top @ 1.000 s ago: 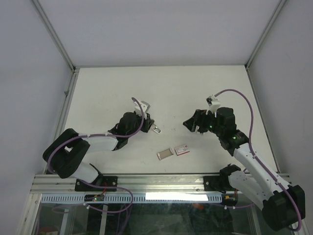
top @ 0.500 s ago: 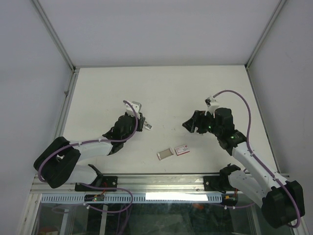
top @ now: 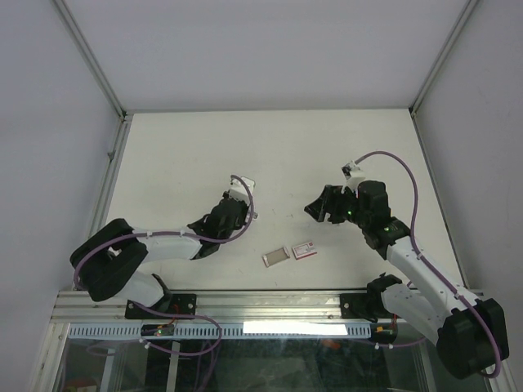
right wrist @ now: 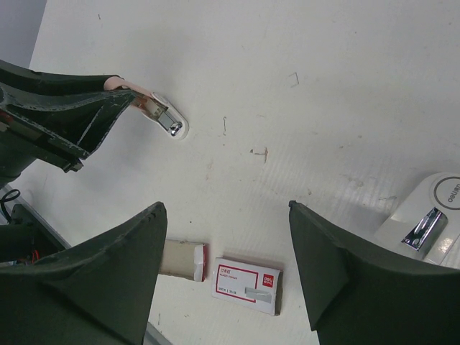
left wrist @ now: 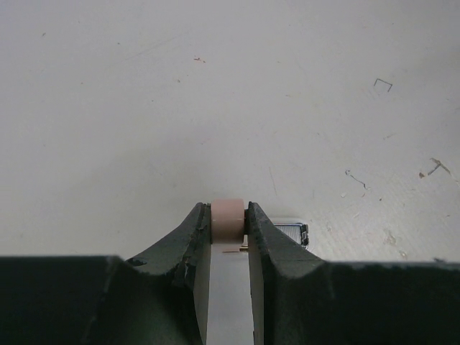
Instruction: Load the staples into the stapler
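My left gripper point(top: 243, 208) point(left wrist: 230, 208) is shut on a small pink-ended stapler piece point(right wrist: 159, 115) that has a silvery metal tip point(left wrist: 291, 233) and a white base. It holds the piece low over the table. A larger white stapler body point(right wrist: 431, 215) with a round logo and a metal plate shows at the right edge of the right wrist view. The red-and-white staple box point(top: 304, 249) point(right wrist: 246, 285) lies flat with a short silvery strip point(right wrist: 257, 292) on its label. Its greyish tray point(top: 275, 256) point(right wrist: 180, 259) lies beside it. My right gripper point(top: 319, 206) point(right wrist: 226, 208) hangs open above them.
Loose bent staples point(left wrist: 382, 85) and scuff marks dot the white tabletop point(top: 270, 147). Metal frame rails run along the left point(top: 110, 171) and near edges point(top: 270, 302). White enclosure walls stand on three sides.
The left gripper swung left with its piece, then came back right and slightly nearer, toward the box. The right gripper barely shifted and stayed open.
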### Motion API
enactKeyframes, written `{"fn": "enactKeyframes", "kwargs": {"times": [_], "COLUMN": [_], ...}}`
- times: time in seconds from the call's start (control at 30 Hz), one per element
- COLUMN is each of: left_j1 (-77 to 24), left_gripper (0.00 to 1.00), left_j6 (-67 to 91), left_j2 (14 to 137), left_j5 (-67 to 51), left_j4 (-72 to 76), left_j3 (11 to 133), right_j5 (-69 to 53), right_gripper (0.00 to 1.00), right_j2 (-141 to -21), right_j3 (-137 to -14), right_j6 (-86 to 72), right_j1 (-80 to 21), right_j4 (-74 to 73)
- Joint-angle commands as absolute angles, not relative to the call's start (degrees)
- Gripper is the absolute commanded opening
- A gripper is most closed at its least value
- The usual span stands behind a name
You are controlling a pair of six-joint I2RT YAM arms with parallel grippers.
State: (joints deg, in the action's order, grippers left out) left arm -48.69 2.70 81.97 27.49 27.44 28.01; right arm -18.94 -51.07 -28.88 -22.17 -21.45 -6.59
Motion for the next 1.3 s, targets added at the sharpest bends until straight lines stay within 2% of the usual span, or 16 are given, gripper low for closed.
{"fn": "enactKeyframes", "kwargs": {"times": [0.0, 0.33, 0.9, 1.07, 1.27], "left_j1": [-51.1, -56.1, -61.3, -62.7, -63.6], "left_gripper": [0.00, 0.00, 0.08, 0.15, 0.27], "left_j6": [-0.3, -2.8, -4.0, -3.8, -3.6], "left_j2": [84.7, 90.8, 97.1, 98.3, 98.1], "left_j5": [32.4, 39.1, 40.1, 39.8, 40.2], "left_j4": [27.7, 23.2, 17.5, 16.3, 15.0], "left_j3": [31.6, 36.8, 41.4, 42.7, 43.5], "right_j5": [-19.1, -19.0, -19.2, -19.3, -19.5], "right_gripper": [0.72, 0.71, 0.72, 0.72, 0.71], "right_j2": [-50.9, -50.3, -50.0, -50.0, -50.0], "right_j3": [-28.8, -28.1, -28.2, -28.2, -28.3], "right_j6": [-22.2, -22.2, -22.3, -22.3, -22.2], "right_j1": [-21.2, -21.2, -21.2, -21.2, -21.2], "right_j4": [-3.1, -3.2, -3.4, -3.5, -3.3]}}
